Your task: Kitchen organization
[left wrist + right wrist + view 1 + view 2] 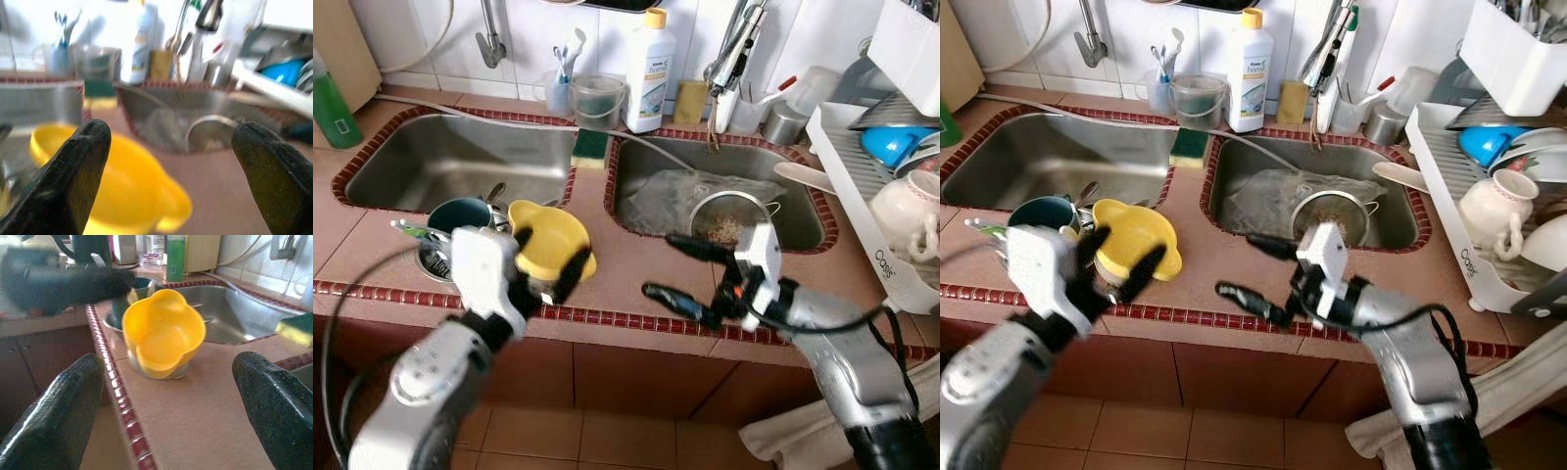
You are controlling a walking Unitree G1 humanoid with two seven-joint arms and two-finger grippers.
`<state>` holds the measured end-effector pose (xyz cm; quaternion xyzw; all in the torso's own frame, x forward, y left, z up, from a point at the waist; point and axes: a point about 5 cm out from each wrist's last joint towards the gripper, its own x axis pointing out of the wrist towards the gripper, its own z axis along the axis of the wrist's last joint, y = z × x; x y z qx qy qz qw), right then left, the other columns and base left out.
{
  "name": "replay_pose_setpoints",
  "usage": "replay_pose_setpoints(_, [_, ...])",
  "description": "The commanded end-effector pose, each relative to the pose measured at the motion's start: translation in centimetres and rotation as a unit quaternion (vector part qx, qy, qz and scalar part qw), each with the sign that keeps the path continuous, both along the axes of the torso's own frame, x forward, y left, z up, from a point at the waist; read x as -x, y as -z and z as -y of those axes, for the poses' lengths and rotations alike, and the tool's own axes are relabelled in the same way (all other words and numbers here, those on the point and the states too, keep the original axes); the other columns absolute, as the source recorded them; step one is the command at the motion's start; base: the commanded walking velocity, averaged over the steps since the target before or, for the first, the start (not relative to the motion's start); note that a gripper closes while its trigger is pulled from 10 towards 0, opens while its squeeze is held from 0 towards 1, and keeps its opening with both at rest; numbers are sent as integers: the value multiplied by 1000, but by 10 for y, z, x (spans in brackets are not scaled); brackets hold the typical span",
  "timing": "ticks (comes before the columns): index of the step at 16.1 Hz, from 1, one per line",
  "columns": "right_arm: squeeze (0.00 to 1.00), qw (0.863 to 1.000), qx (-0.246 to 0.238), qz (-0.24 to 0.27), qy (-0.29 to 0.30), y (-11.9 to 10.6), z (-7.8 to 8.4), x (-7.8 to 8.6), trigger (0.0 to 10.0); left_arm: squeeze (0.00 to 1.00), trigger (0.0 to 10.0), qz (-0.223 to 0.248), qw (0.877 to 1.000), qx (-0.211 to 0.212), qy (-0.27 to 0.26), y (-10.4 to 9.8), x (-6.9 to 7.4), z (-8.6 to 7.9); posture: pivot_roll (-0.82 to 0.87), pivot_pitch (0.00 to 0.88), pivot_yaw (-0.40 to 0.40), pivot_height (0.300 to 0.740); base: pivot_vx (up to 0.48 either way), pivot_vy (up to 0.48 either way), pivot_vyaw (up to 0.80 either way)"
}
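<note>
A yellow lobed bowl (553, 245) sits tilted on a smaller dish on the tiled counter (626, 264), between the two sink basins and close to the front edge. My left gripper (548, 259) is open at the bowl, one black finger on each side of it; in the left wrist view the bowl (122, 196) lies low between the fingertips (83, 156). My right gripper (659, 265) hovers open over the counter to the bowl's right and holds nothing. It points at the bowl (164, 338).
A teal mug (460, 213) and cutlery stand just left of the bowl. The right basin (636, 191) holds a plastic bag and a metal strainer (729, 220). Sponge (590, 145), detergent bottle (648, 73) and a dish rack (862, 196) with cups line the back and right.
</note>
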<state>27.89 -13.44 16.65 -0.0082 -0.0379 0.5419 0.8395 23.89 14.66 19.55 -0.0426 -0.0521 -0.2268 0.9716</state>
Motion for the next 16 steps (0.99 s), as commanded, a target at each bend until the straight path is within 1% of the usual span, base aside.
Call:
replay_pose_setpoints(1, [0,1000,2,3,-8,-4,1,3,10000,0,10000,12,1000,9,13,-7,3,1,-95,70,-54,740,0,0,0])
replay_pose_setpoints(2, [0,1000,3,-3,-12,-3,1,7,10000,0,10000,1,1000,7,20,-6,3,-1,-97,68,-53,740,0,0,0])
replay_pose_setpoints(3, [0,1000,4,-8,-15,-3,0,10,10000,0,10000,-19,1000,-15,10,-1,1,-3,-102,63,-50,740,0,0,0])
replay_pose_setpoints(4, [0,1000,2,-12,-16,-3,-1,12,10000,0,10000,-49,998,-23,-8,4,-1,-3,-103,60,-51,740,0,0,0])
replay_pose_setpoints(5, [0,1000,2,-14,-16,-3,-1,12,10000,0,10000,-62,998,-22,-16,5,-2,-2,-103,60,-53,740,0,0,0])
replay_pose_setpoints(6, [0,1000,3,-16,-13,-3,0,14,10000,0,10000,-106,993,-19,-53,8,-6,-1,-102,61,-55,740,0,0,0])
replay_pose_setpoints(7, [0,1000,5,-17,-12,-2,0,14,10000,0,10000,-128,988,-16,-81,9,-10,-2,-101,62,-56,740,0,0,0])
replay_pose_setpoints(8, [0,1000,6,-19,-12,-1,0,15,10000,0,10000,-152,983,-11,-98,9,-12,-1,-100,63,-57,740,0,0,0])
replay_pose_setpoints(10, [0,1000,6,-24,-12,-1,-1,17,10000,0,10000,-159,983,-29,-93,4,-10,2,-97,68,-60,740,0,0,0])
replay_pose_setpoints(12, [0,1000,4,-26,-10,-1,-1,17,10000,0,10000,-160,981,-29,-104,-4,-11,1,-97,77,-60,740,0,0,0])
replay_pose_setpoints(14, [0,1000,4,-28,-8,-1,0,17,10000,0,10000,-123,989,-7,-81,-23,-9,4,-95,84,-63,740,0,0,0])
replay_pose_setpoints(16, [0,1000,5,-28,-6,-1,0,17,10000,0,10000,-118,991,-7,-63,-28,-7,4,-93,88,-64,740,0,0,0])
